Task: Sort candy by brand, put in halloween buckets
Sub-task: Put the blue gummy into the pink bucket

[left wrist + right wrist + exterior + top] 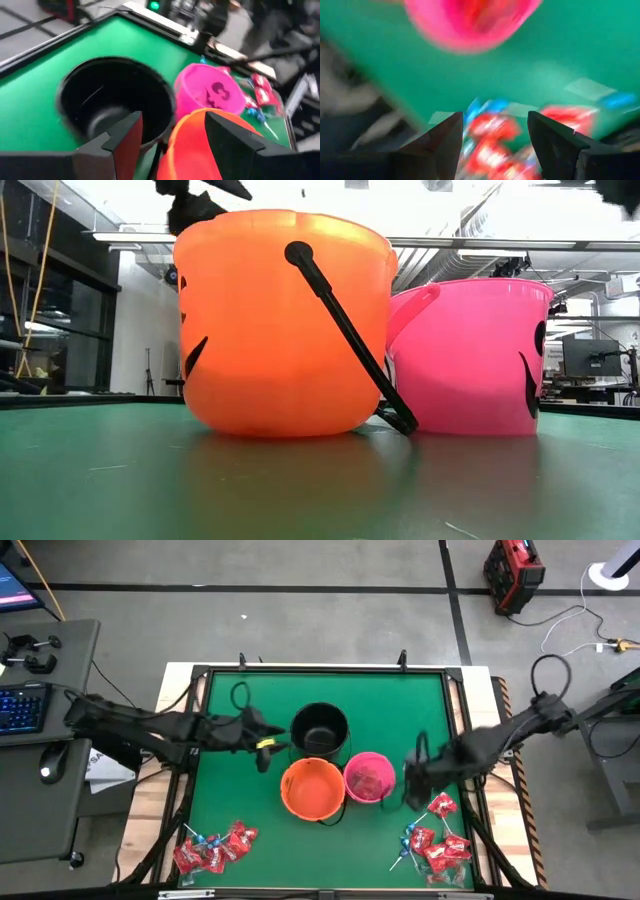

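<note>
Three buckets stand close together at mid-table: black (320,730), orange (313,789) and pink (369,777). The pink one holds some red pieces. Red packets and blue-headed lollipops lie in two heaps on the mat near the table's near edge, one at the left (213,848) and one at the right (436,838). My left gripper (270,747) hovers open and empty just left of the black and orange buckets (200,145). My right gripper (412,780) is open and empty right of the pink bucket, above the right heap (490,137).
A raised black frame (200,720) borders the green mat. In the low view the orange bucket (285,320), its black handle hanging down, and the pink bucket (470,355) fill the middle. Bare mat lies along the far side (330,688) and between the two heaps.
</note>
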